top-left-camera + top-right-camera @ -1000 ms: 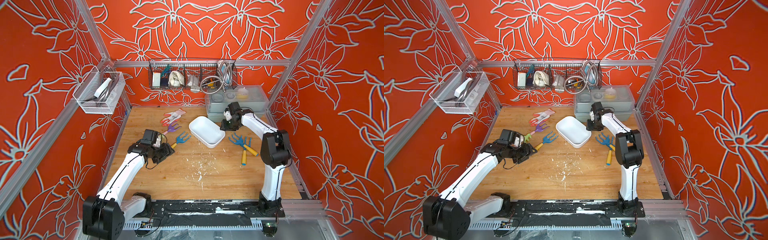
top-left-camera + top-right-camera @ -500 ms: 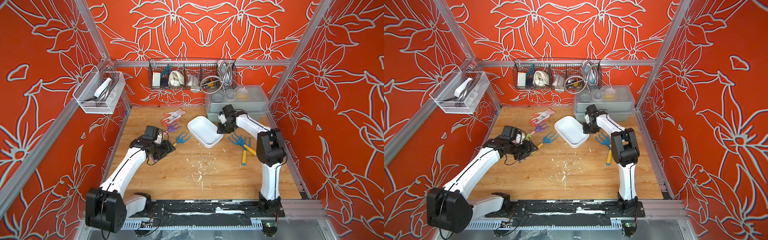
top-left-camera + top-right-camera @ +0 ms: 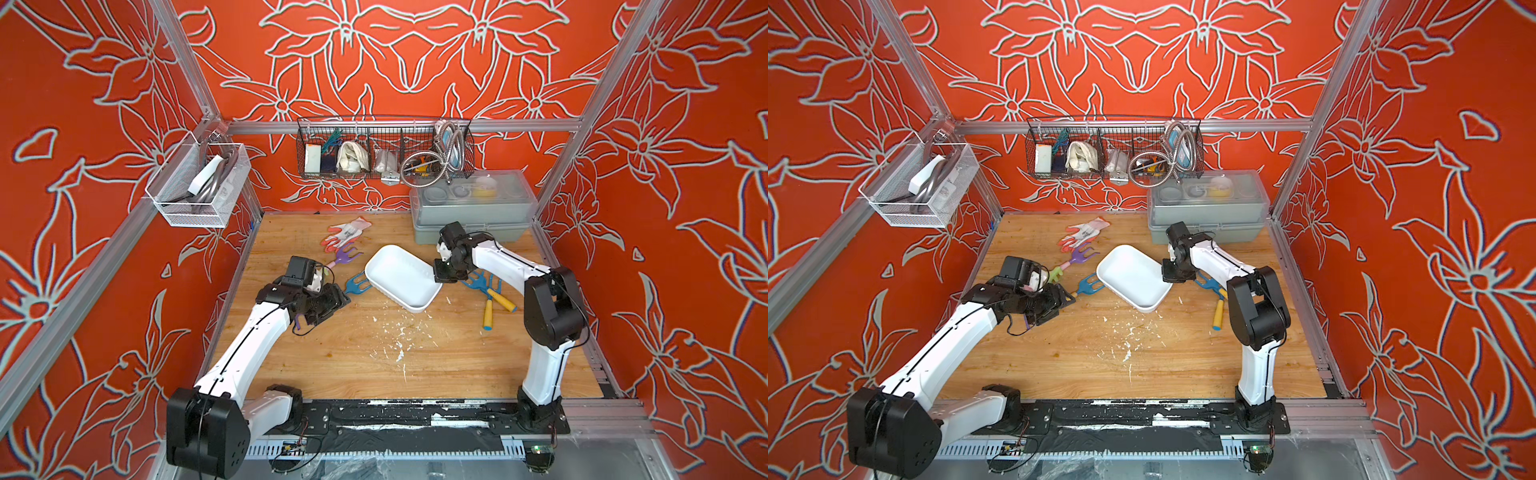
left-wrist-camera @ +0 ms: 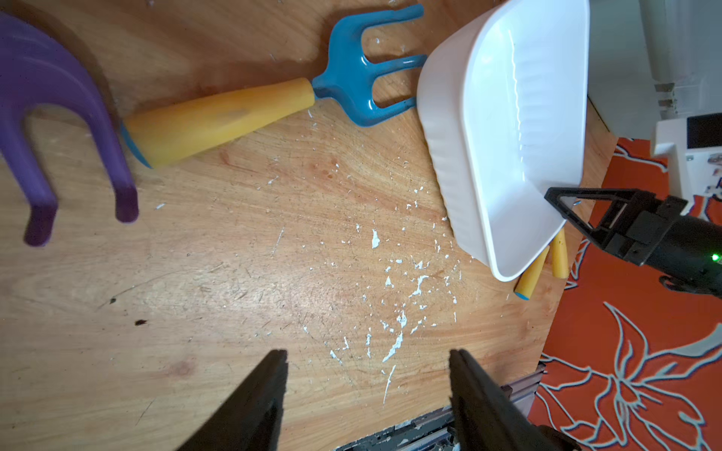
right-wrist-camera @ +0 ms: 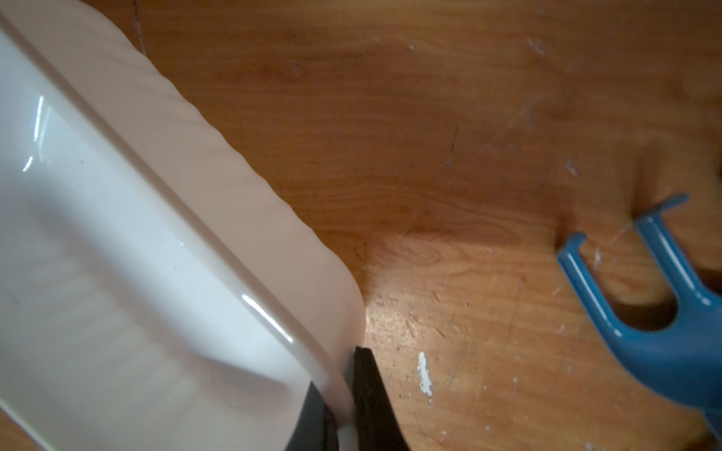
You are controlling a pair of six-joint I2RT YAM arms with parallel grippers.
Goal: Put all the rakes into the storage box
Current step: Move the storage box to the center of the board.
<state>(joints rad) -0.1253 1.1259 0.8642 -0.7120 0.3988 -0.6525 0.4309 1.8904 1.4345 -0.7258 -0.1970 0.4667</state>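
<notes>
Blue-pronged, with a tapered yellow plastic handle, the hand rake [image 4: 234, 117] lay flat on the wooden tabletop [image 4: 234, 273]. Its long axis ran from the left pincer [image 4: 367, 359] toward the shallow white plastic tub [image 4: 508, 136], prongs pointing at the tub's wall, just beside it. The left pincer hovered near the handle end, gaping and empty. The right pincer [image 5: 342, 390] was clamped on the tub's rim. Two more blue-headed, yellow-handled tools [image 3: 482, 284] lay beyond the single tub, and two purple rakes [image 3: 347, 255] lay nearby.
</notes>
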